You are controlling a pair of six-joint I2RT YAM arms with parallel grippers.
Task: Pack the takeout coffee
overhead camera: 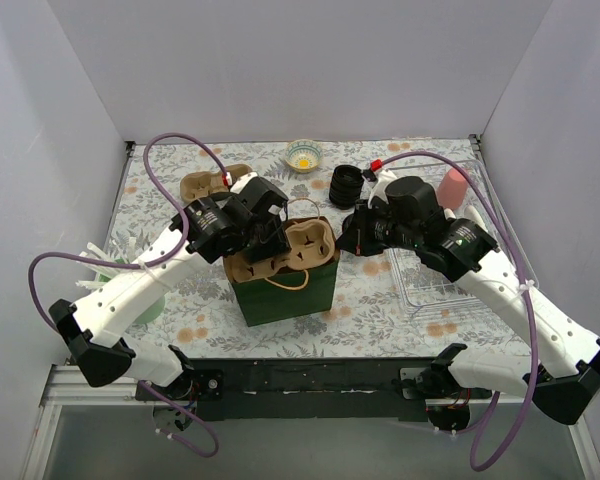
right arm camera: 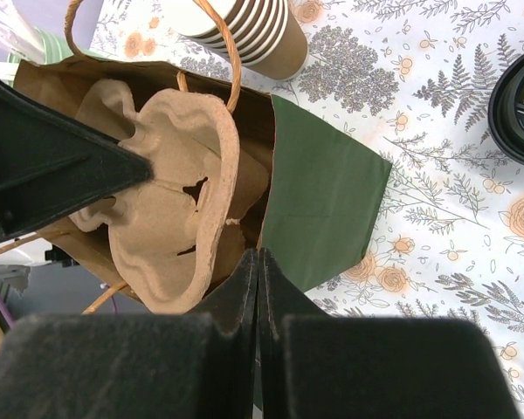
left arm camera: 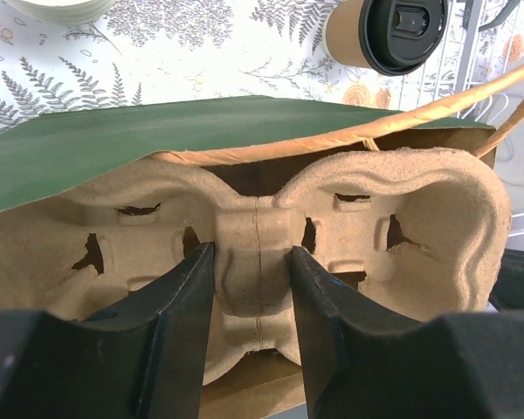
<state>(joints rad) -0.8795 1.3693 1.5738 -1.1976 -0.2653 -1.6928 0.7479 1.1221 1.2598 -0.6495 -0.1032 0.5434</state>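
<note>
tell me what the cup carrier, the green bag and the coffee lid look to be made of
Cup carrier: moulded paper pulp by the look, matte tan, rough fibrous surface with pressed ridges.
Green bag: paper, matte green outside, brown kraft inside, with sharp folds.
Lid: probably plastic, black with a slight sheen and a moulded sip tab.

1. No text, label, brand, number or sign can be read in any of the three views.
2. The black lid (left arm camera: 403,31) of the takeout coffee (left arm camera: 348,37), at the far right of the left wrist view, has raised moulding that may include lettering. It is too small to read.
</note>
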